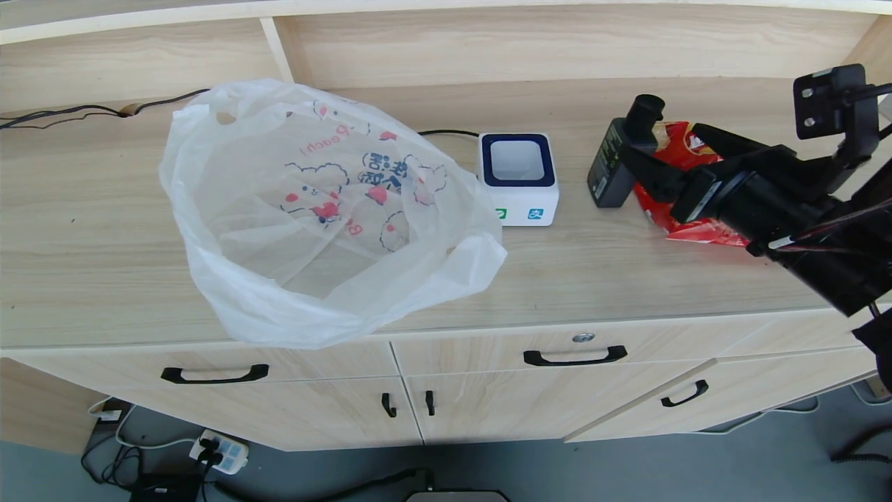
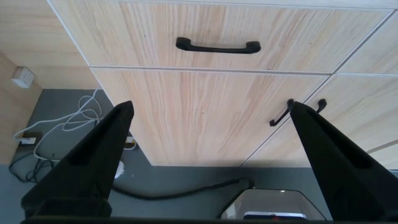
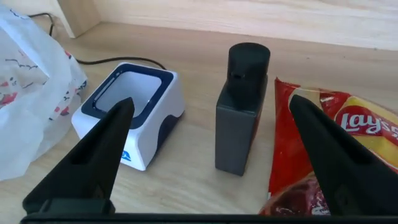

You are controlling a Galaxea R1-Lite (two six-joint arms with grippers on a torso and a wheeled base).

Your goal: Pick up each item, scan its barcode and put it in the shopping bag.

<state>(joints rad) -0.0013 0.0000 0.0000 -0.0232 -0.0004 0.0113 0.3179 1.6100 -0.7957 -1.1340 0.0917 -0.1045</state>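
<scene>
The right gripper [image 3: 211,102] hangs wide open over the counter [image 1: 627,265], holding nothing. The dark bottle [image 3: 239,134] stands upright just ahead of the gap between its fingers, the red chip bag [image 3: 348,143] lies beside the bottle, and the scanner [image 3: 134,118] sits on the bottle's other side.

Reversed lettering marks the shopping bag [image 1: 313,209], a logo the chip bag [image 3: 367,134], two icons the scanner [image 1: 527,209].

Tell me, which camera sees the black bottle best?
The right wrist view: the black bottle stands whole and close, between the scanner and chip bag. The head view shows it farther off, partly behind the right gripper. The left wrist view faces drawer fronts.
</scene>
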